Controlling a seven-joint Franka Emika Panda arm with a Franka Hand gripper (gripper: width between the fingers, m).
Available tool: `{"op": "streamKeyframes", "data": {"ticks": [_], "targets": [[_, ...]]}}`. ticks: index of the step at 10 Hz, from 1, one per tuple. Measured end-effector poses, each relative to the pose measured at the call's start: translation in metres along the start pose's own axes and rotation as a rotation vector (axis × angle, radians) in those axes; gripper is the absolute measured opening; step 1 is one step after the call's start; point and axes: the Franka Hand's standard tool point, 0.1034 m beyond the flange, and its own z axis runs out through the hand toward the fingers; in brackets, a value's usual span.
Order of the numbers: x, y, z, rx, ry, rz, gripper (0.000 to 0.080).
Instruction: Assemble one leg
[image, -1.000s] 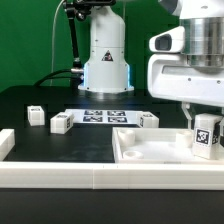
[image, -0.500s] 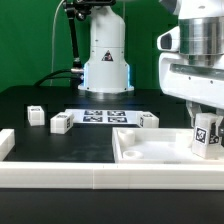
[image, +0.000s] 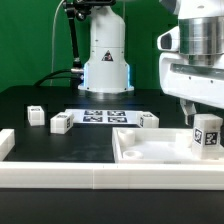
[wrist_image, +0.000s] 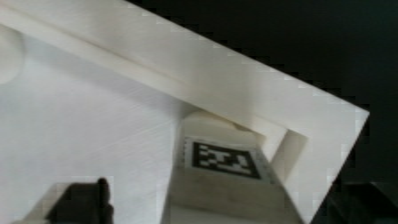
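One leg (image: 207, 134), a small white block with a black-and-white tag, stands upright in the corner of the large white panel (image: 150, 152) at the exterior view's right. My gripper (image: 200, 112) hangs right over it. In the wrist view the leg (wrist_image: 228, 160) sits between my fingers, with a gap between it and the dark finger (wrist_image: 80, 203), so the gripper (wrist_image: 222, 208) is open around it. The panel's raised rim (wrist_image: 214, 70) runs just behind the leg. Three more legs lie on the table (image: 36, 115), (image: 60, 123), (image: 149, 120).
The marker board (image: 103, 116) lies in the middle of the black table before the robot's base (image: 106, 70). A low white wall (image: 60, 176) runs along the front, and a white bracket (image: 5, 143) stands at the exterior view's left.
My gripper has opened wider. The leg under it still stands upright in the panel's corner.
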Motion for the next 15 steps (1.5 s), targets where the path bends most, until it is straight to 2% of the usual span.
{"op": "streamKeyframes", "data": {"ticks": [4,5,9,11,13,15], "targets": [[0.0003,0.0,0.0001,0.0,0.002,-0.493,0.0647],[0.0006,0.0006,0.0001,-0.009,0.006,-0.594,0.0648],[-0.0007,0.0018,-0.0011,-0.087,0.047,-0.962,0.0648],[0.0046,0.0009,-0.0018,-0.069,0.069,-1.005,0.0648],[0.0055,0.0007,-0.0012,-0.066,0.074,-1.04,0.0648],[0.0056,0.0008,-0.0011,-0.066,0.074,-1.04,0.0391]]}}
